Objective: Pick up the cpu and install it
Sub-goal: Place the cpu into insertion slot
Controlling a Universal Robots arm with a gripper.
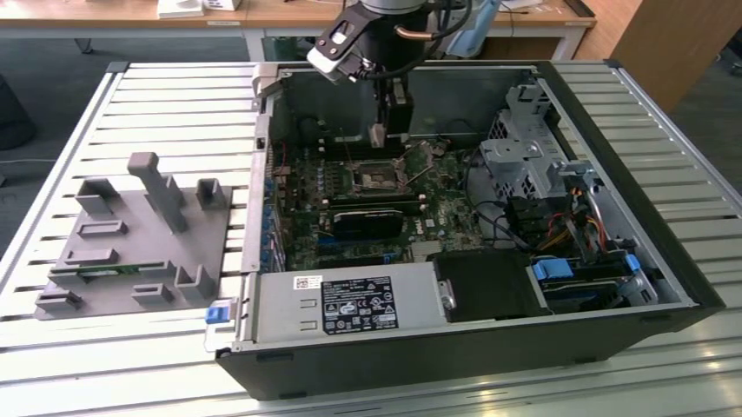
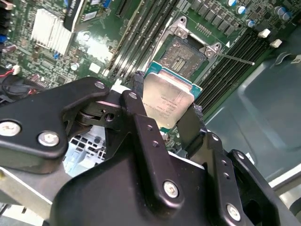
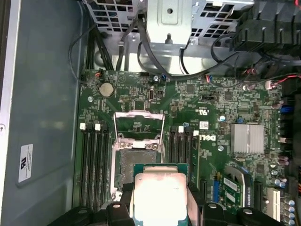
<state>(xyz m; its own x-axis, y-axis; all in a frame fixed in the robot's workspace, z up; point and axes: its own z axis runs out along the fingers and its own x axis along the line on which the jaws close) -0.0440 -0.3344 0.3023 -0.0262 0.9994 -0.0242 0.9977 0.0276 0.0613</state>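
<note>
In the second wrist view the gripper (image 2: 165, 107) is closed on the cpu (image 2: 167, 100), its two black fingers (image 2: 146, 132) clamping opposite edges of the chip, with the metal lid facing the camera. The cpu hangs above the motherboard (image 2: 96, 52), just short of the open socket (image 2: 184, 52) and apart from it. The socket's lever (image 2: 235, 58) is swung clear. In the first wrist view the load plate (image 3: 139, 123) stands raised at the socket's far edge and the cpu (image 3: 160, 195) overlaps its near edge.

Judged risks:
- The chip appears slightly rotated against the socket frame. A descent without squaring it could land a corner on the contact field and bend pins.
- The hold is by thin edges only, so a nudge against the frame or load plate could tip the chip or let it slip.
- An off-centre release would seat it crooked.

Open room is tight. Memory slots (image 3: 91, 160) flank the socket on both sides, and the fingers have little margin outside the frame. Cables (image 3: 141, 42) and the drive cage (image 1: 516, 148) lie beyond the motherboard's edge, well apart from the socket. In the exterior view the gripper (image 1: 390, 130) reaches down near the far wall of the computer case (image 1: 649, 217), and the way straight up is unobstructed.
</note>
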